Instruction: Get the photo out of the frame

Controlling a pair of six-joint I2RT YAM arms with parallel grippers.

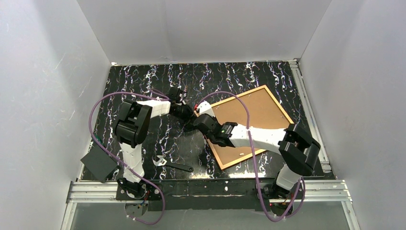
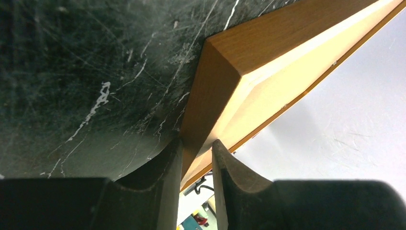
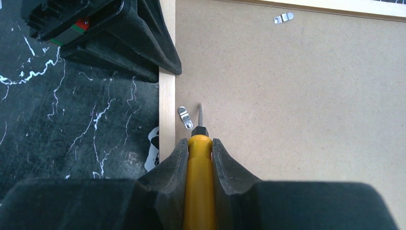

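The frame lies face down and askew on the black marbled table. The photo sits in it with only its tan board back showing. My left gripper is shut on the frame's left corner, one finger on each side of the wooden rail. It also shows in the top view. My right gripper is shut on a yellow-handled screwdriver. The blade tip rests on the board beside a small metal clip by the frame's rail.
A second metal clip sits near the far rail. A wrench lies on the table near the front edge between the arm bases. A dark grey box sits at the front left corner. White walls enclose the table on three sides.
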